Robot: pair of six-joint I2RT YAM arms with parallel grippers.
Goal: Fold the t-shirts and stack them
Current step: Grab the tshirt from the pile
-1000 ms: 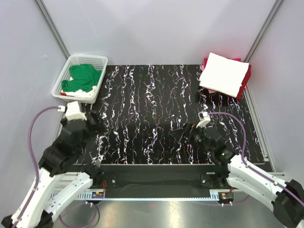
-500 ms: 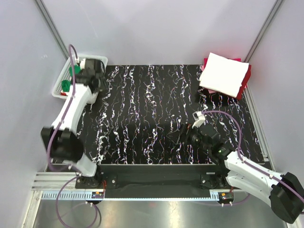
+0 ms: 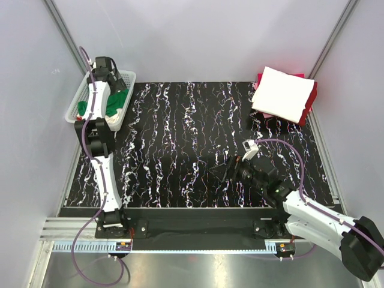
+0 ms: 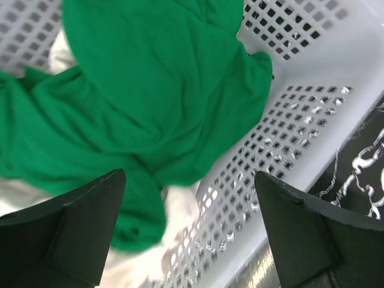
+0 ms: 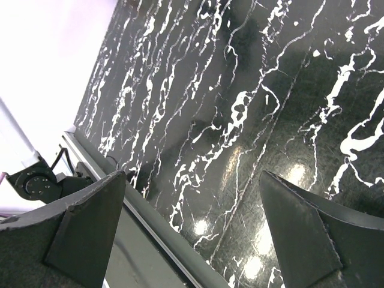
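The bright green t-shirt (image 4: 150, 90) lies crumpled in the white mesh basket (image 4: 294, 132), on top of a white t-shirt (image 4: 180, 207). My left gripper (image 4: 189, 231) hangs open just above them, holding nothing; in the top view it (image 3: 115, 85) is over the basket (image 3: 129, 77) at the back left, with the green shirt (image 3: 119, 99) partly hidden by the arm. A folded white t-shirt (image 3: 283, 91) lies on a folded red one (image 3: 311, 105) at the back right. My right gripper (image 3: 225, 170) is open and empty, low over the table's front middle.
The black marbled table top (image 3: 186, 132) runs between basket and stack. The right wrist view shows the table's near edge rail (image 5: 150, 219) and the left arm's base (image 5: 36, 183). Grey walls close in the sides and back.
My left arm has swung from the near left corner out to the basket and now reaches over it. My right gripper has shifted slightly left.
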